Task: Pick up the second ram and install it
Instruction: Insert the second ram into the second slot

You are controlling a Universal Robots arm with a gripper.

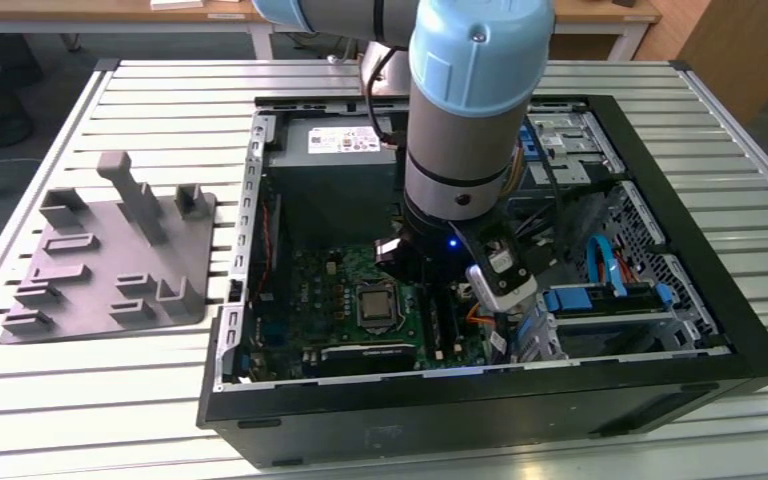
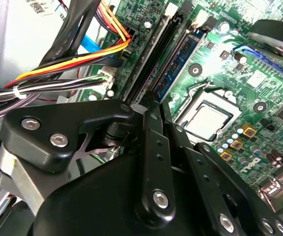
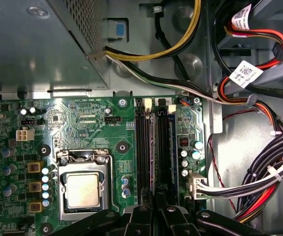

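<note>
The gripper (image 2: 153,105) pinches the second ram (image 2: 173,69) by its top edge over the slots; it looks light, stiff, fragile, best held by its edges.

You see a green motherboard (image 3: 82,123) dotted with silver solder points, its processor (image 3: 83,189) plain silver. Black slots (image 3: 143,157) run beside a blue-edged one (image 2: 180,61). Cable bundle (image 2: 82,54): yellow, orange, red, black. Hand (image 2: 153,105) matte black. Arm (image 1: 478,60) pale blue over grey. Table (image 1: 91,400) silver, ribbed. Moulded block (image 1: 111,260) flat grey. Case (image 1: 491,410) black.
</note>
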